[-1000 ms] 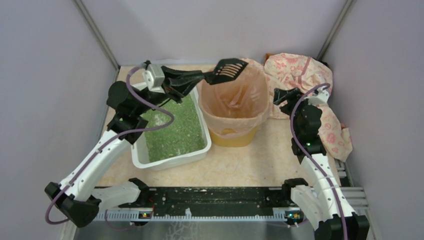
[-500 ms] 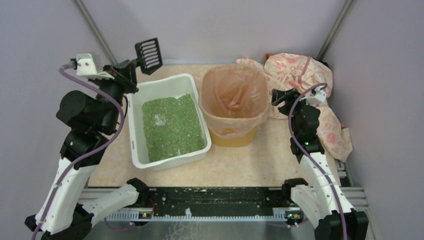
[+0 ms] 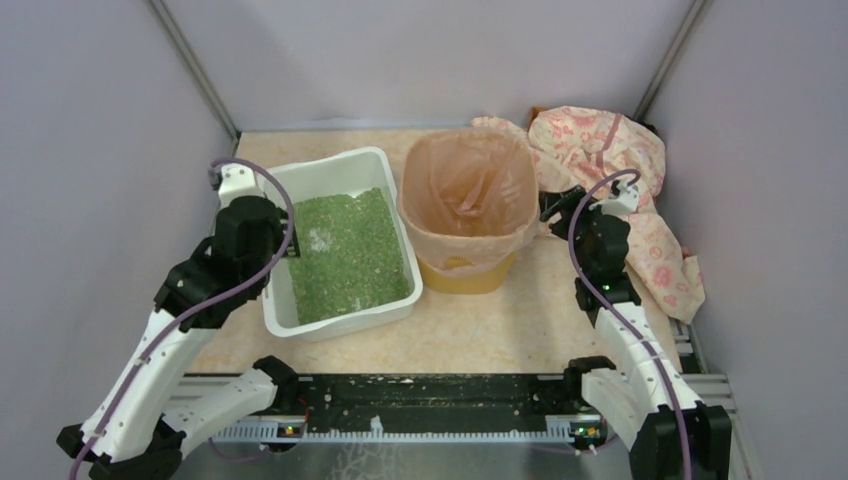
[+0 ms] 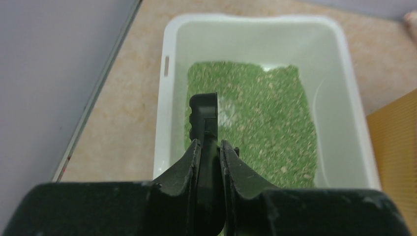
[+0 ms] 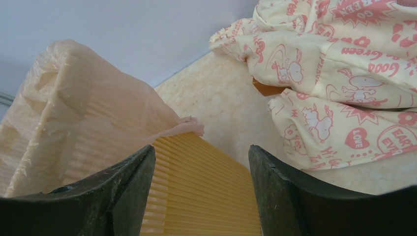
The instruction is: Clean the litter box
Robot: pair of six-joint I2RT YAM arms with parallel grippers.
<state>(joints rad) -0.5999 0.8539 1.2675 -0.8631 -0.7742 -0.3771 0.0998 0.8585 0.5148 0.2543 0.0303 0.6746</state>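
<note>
The white litter box (image 3: 395,300) holds green litter (image 3: 345,250) with a pale patch near its middle. My left gripper (image 3: 288,243) hangs over the box's left side, shut on the black scoop (image 4: 204,115). In the left wrist view the left gripper (image 4: 210,146) clamps the scoop's handle, and the scoop points down at the litter (image 4: 270,118). The scoop's head is partly hidden in the top view. The yellow bin (image 3: 468,272), lined with a pink bag (image 3: 470,190), stands right of the box. My right gripper (image 3: 553,203) is open beside the bin's right side, holding nothing.
A flowered cloth (image 3: 620,165) lies heaped at the back right, close behind the right arm. In the right wrist view the right gripper (image 5: 200,150) faces the ribbed bin wall (image 5: 196,196), with the bag (image 5: 88,113) left and cloth (image 5: 334,73) right. Enclosure walls stand on both sides.
The left arm swung the scoop from above the bin down to the litter box's left side. The right arm barely moved.
</note>
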